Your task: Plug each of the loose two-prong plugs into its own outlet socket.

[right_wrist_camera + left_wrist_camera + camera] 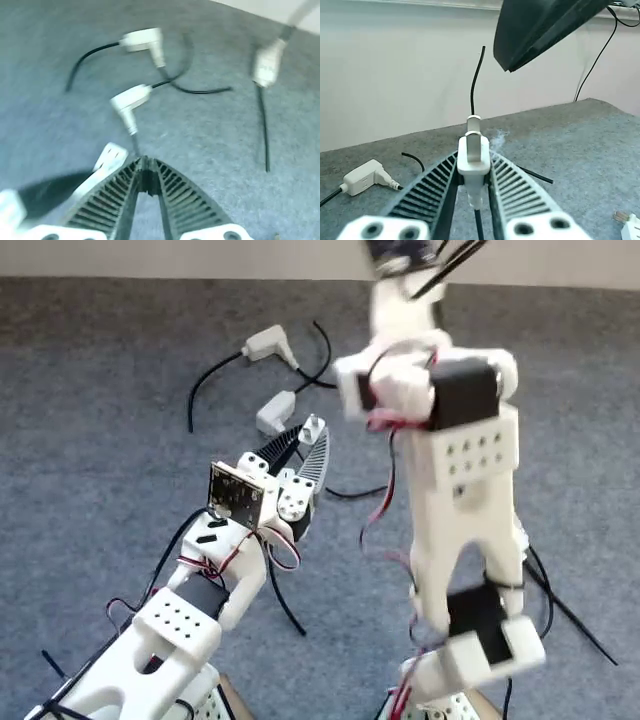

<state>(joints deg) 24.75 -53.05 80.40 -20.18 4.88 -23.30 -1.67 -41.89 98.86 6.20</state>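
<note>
Clamped in the left pincer (474,161): a white plug (474,147), prongs pointing beyond the tips. From above, just at 11 o'clock of that pincer, a loose plug (276,411) on the worktop (100,440); farther the same way, a second plug (267,342). Stretched low from 7 o'clock: the left arm (190,610). Pressed together, high over both plugs: the right pincer (145,167).

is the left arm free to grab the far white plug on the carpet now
Probably not: the left claw is shut on a white connector, so it would have to let go before taking the far plug.
</note>
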